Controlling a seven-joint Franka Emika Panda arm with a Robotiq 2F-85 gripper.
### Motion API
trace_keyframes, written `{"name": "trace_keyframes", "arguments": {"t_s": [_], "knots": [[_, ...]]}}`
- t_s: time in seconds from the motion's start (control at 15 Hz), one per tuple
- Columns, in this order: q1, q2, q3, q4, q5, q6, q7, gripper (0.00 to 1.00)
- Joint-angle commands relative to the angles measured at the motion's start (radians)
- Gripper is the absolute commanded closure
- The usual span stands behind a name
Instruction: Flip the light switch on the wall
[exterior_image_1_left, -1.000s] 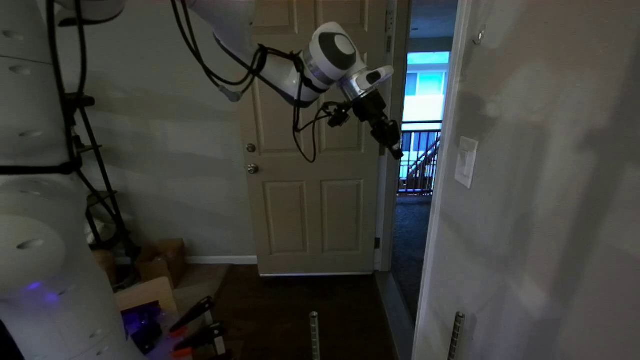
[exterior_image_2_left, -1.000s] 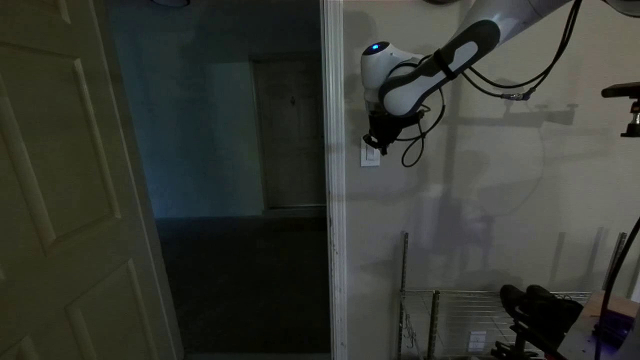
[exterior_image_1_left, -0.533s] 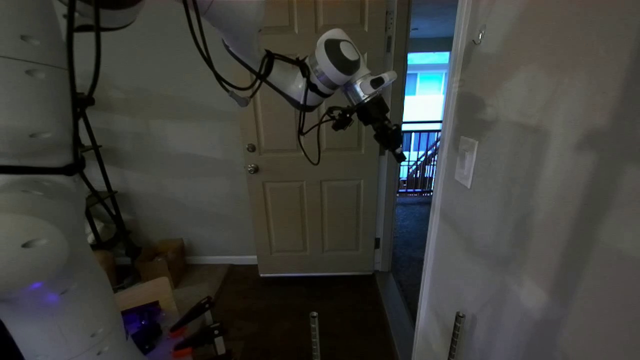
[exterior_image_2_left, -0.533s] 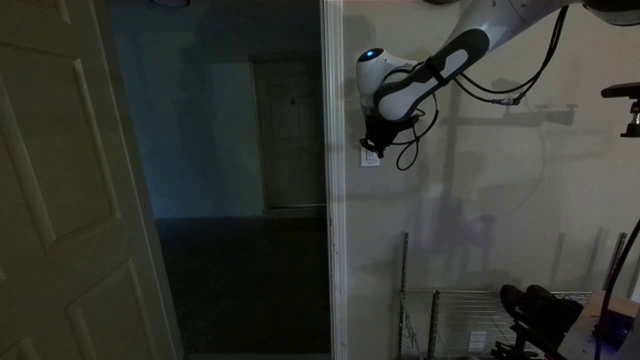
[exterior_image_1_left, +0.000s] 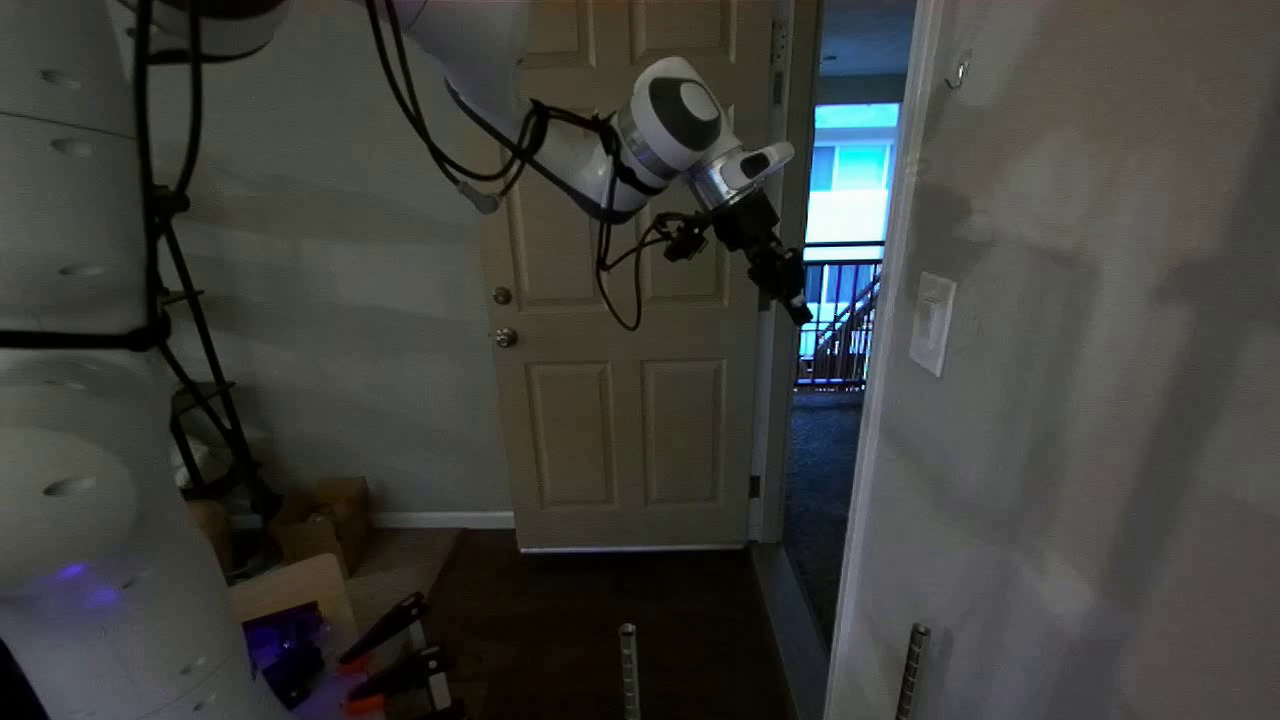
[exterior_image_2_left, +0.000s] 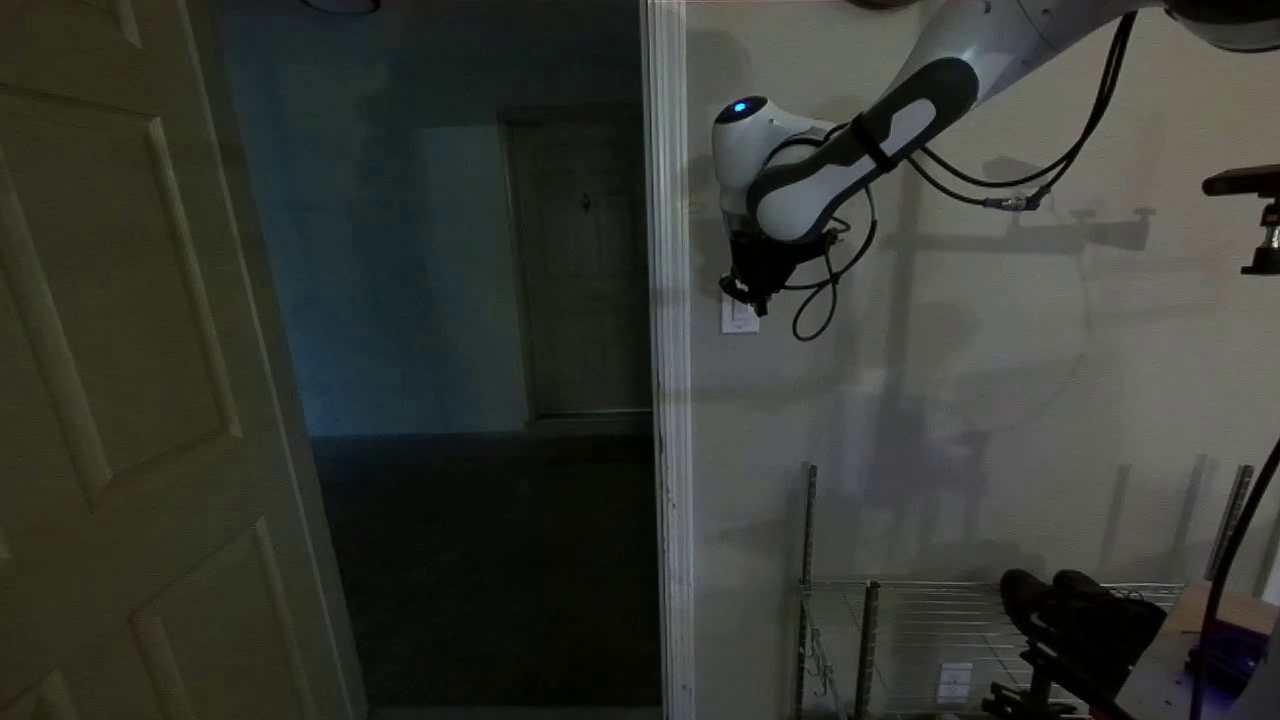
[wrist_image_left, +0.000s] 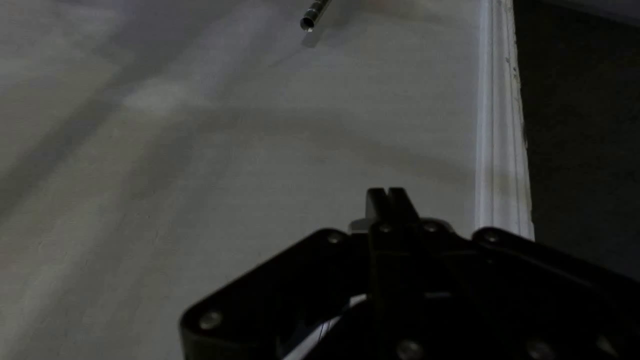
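The light switch (exterior_image_1_left: 932, 325) is a white upright plate on the pale grey wall (exterior_image_1_left: 1050, 470). In an exterior view my gripper (exterior_image_1_left: 800, 312) points down and right toward the wall, with a visible gap to the plate, its tips at about the plate's height. In an exterior view the gripper (exterior_image_2_left: 760, 308) covers the upper part of the light switch (exterior_image_2_left: 740, 324). In the wrist view the fingertips (wrist_image_left: 388, 190) are together with nothing between them, and the wall (wrist_image_left: 275, 155) fills the background. I cannot make out the switch there; the gripper may hide it.
White door trim (exterior_image_2_left: 670, 400) borders the wall beside an open doorway. The cream door (exterior_image_1_left: 630, 330) stands open. A wire shelf (exterior_image_2_left: 930, 590) with upright metal posts (exterior_image_1_left: 912, 670) stands below the switch. A small hook (exterior_image_1_left: 960, 70) is higher on the wall.
From one second to half a second ago, the arm sank slightly and shifted a little toward the door trim side. Since then it shows no visible movement. The gripper looks unchanged.
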Motion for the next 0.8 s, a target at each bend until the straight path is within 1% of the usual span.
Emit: {"name": "trace_keyframes", "arguments": {"t_s": [0.0, 0.13, 0.27, 0.53, 0.73], "knots": [[0.016, 0.000, -0.018, 0.002, 0.006, -0.001, -0.005, 0.94], [0.014, 0.011, -0.023, 0.009, -0.004, 0.009, 0.015, 0.95], [0.004, 0.025, -0.031, 0.018, 0.016, 0.037, 0.015, 0.95], [0.001, 0.046, -0.059, 0.034, 0.017, 0.070, 0.031, 0.95], [0.000, 0.081, -0.080, 0.069, 0.019, 0.109, 0.040, 0.95]]}}
